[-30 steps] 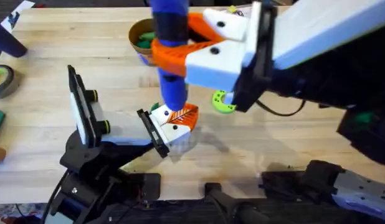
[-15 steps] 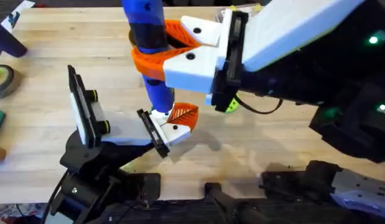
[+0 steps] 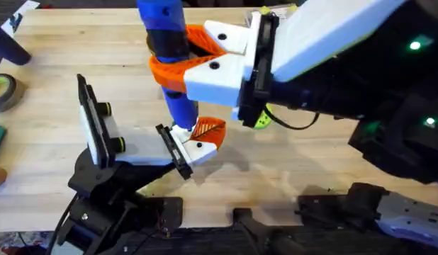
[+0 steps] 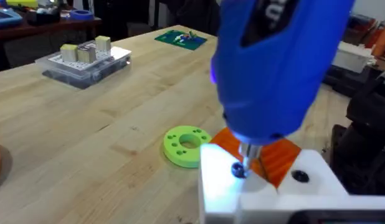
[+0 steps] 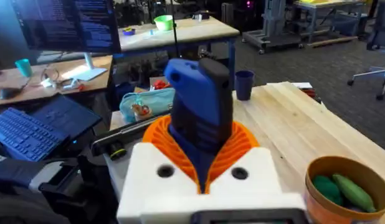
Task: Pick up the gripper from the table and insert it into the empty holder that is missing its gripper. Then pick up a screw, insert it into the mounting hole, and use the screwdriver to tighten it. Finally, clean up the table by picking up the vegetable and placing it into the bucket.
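My right gripper (image 3: 169, 60) is shut on the blue screwdriver (image 3: 178, 106), holding it upright, as the right wrist view also shows (image 5: 202, 155). The bit (image 4: 243, 154) points down at a dark screw (image 4: 238, 169) in the top of the small white gripper block (image 3: 194, 147). That block, with its orange ribbed fin (image 3: 208, 129), sits against the clamp plate (image 3: 173, 152) of the holder (image 3: 137, 150). The bucket (image 5: 317, 169) holds green vegetable pieces (image 5: 349, 190).
A green ring (image 4: 186, 146) lies on the table just beyond the block. A grey tape roll (image 3: 3, 92) sits at the left edge. Farther off are a clear parts box (image 4: 86, 59) and a green board (image 4: 180, 37). The holder's tall black side panel (image 3: 88, 120) stands to the left.
The right gripper carried the screwdriver a little left, bringing its tip over the white block. It has stayed nearly still over the last half second.
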Controlling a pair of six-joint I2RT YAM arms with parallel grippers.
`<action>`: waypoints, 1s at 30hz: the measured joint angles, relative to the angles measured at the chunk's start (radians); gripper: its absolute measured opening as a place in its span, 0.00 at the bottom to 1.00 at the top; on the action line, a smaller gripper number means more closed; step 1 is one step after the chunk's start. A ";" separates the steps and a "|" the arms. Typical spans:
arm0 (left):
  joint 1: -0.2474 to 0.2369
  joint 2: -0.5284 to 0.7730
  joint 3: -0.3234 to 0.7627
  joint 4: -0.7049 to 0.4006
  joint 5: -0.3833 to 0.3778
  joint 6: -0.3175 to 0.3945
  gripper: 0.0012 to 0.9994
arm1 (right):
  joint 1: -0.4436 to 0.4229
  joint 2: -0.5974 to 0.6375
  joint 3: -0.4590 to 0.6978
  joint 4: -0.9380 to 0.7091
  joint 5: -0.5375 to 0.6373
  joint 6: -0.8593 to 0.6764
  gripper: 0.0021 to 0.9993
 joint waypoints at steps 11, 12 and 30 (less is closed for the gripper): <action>0.000 0.000 0.000 0.000 0.000 0.000 0.01 | 0.000 0.010 0.000 0.002 0.000 -0.005 0.02; 0.000 0.000 0.000 0.000 0.000 0.000 0.01 | 0.000 0.010 0.000 0.002 0.001 -0.005 0.02; 0.000 0.000 0.000 0.000 0.000 0.000 0.01 | 0.000 0.010 0.000 0.019 0.000 -0.006 0.02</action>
